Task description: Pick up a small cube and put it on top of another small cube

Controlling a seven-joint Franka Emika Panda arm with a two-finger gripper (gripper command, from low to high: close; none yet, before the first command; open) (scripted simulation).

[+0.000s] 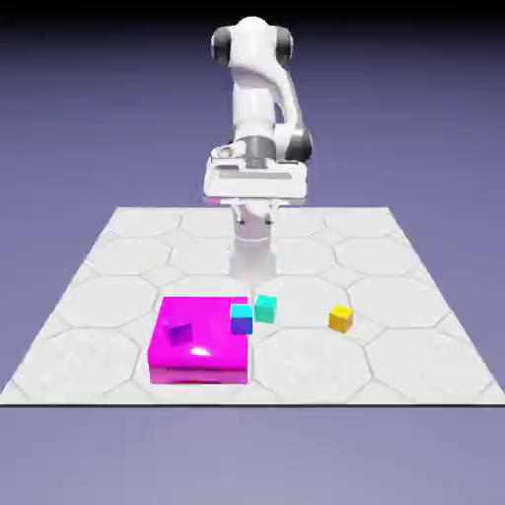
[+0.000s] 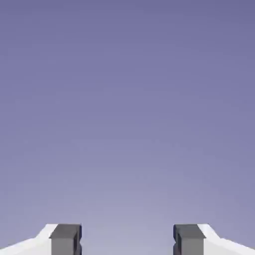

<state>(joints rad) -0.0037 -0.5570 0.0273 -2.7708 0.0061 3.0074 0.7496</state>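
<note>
Small teal cube (image 1: 265, 309) on the pale bench (image 1: 414, 365), sitting just beside the cyan-topped blue cube (image 1: 242, 320), with no contact or gap between the two to be made out for certain. Pictured at what looks like the opening stage of a stacking job, with no cube gripped and none set on top of the teal one. Left to do, judging by the scene: reach down, grip, lift, carry across, lower onto a second small cube and let go. Seen well off to the exterior view's right, the yellow cube (image 1: 341, 319); to the left, the glossy magenta block (image 1: 199, 367), with a purple shape (image 1: 179, 332) over it, too unclear to name. Poised high and well apart from the teal cube, on the robot's side of it, the tool (image 1: 254, 219), standing wide open with nothing between its fingers. Shown in the hand view beyond the parted tips, only blue-violet backdrop (image 2: 127, 109), hence a likely need to turn downward and come forward before any grasp.
</note>
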